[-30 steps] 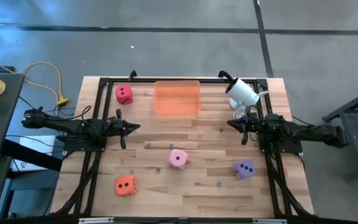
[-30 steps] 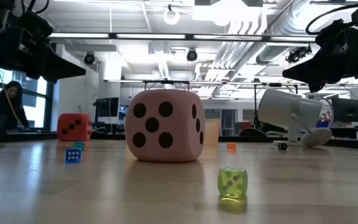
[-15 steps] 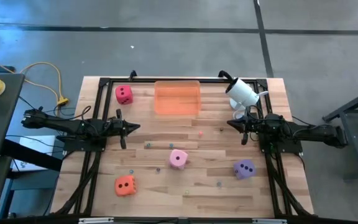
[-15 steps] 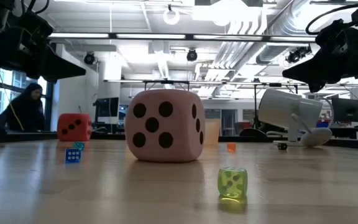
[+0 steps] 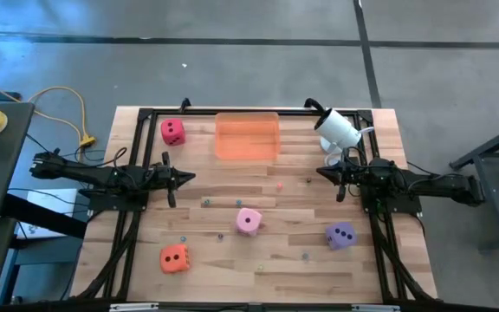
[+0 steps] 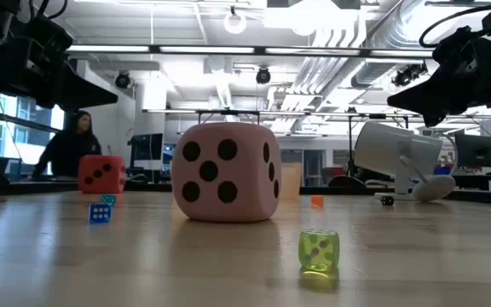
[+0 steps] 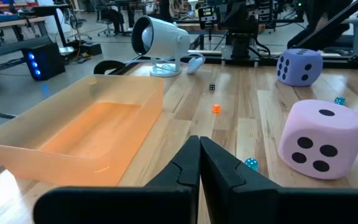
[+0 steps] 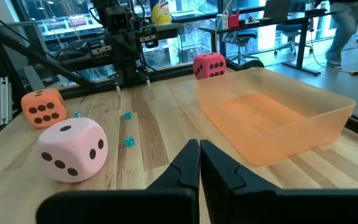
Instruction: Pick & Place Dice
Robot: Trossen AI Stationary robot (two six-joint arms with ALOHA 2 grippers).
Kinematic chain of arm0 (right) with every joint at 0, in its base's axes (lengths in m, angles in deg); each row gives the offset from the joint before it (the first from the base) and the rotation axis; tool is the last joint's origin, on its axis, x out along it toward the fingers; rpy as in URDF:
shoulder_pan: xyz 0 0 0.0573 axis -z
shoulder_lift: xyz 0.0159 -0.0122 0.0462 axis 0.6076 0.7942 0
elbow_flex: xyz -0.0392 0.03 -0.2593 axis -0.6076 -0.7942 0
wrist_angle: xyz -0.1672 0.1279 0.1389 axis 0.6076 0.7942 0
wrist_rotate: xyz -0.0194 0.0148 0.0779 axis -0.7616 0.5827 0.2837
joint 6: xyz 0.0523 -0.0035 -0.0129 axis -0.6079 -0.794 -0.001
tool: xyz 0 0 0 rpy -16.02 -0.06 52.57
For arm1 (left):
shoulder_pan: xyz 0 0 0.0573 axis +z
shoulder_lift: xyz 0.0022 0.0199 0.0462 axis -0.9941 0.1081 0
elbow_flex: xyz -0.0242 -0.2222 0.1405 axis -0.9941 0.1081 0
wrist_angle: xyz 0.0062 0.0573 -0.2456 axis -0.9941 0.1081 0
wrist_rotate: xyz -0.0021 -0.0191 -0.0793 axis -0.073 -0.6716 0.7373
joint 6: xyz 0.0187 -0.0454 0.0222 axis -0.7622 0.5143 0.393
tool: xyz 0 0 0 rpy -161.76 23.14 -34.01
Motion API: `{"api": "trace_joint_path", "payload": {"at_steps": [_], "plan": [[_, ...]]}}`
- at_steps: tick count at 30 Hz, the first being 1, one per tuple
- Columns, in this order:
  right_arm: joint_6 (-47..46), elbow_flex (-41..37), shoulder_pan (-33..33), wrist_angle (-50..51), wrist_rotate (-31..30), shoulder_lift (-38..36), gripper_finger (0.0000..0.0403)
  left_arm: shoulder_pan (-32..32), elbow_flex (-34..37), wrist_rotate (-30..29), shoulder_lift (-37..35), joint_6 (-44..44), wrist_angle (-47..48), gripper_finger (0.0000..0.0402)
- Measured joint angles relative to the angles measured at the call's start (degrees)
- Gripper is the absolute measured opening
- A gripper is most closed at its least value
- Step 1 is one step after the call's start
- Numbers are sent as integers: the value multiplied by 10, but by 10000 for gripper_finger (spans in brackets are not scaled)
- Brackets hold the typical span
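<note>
Four dice sit flat on the wooden table. The red-magenta die [image 5: 172, 131] is near the far left corner, the orange die [image 5: 174, 257] near the near left edge, the light pink die [image 5: 249, 221] mid-table, and the purple die [image 5: 340, 236] to the near right. My left gripper [image 5: 189, 178] hovers shut over the table's left side, pointing right, away from every die. My right gripper [image 5: 321, 172] hovers shut over the right side, pointing left. The wrist views show both pairs of fingers closed: left [image 7: 199, 163], right [image 8: 199, 163].
A translucent orange tray [image 5: 247, 137] sits at the far middle. A white camera-like device [image 5: 338, 129] stands at the far right. Several tiny dice and beads lie scattered around the pink die, such as a green one [image 6: 319, 251]. A person [image 6: 73, 145] stands in the room beyond.
Both arms and all dice stay still. Only the person in the room behind the table has moved across the background.
</note>
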Motion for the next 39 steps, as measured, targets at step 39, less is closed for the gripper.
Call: {"api": "trace_joint_path", "payload": {"at_steps": [39], "plan": [[-66,0,0,-13,25,0,2,0,0,0,0,0,0,1]]}}
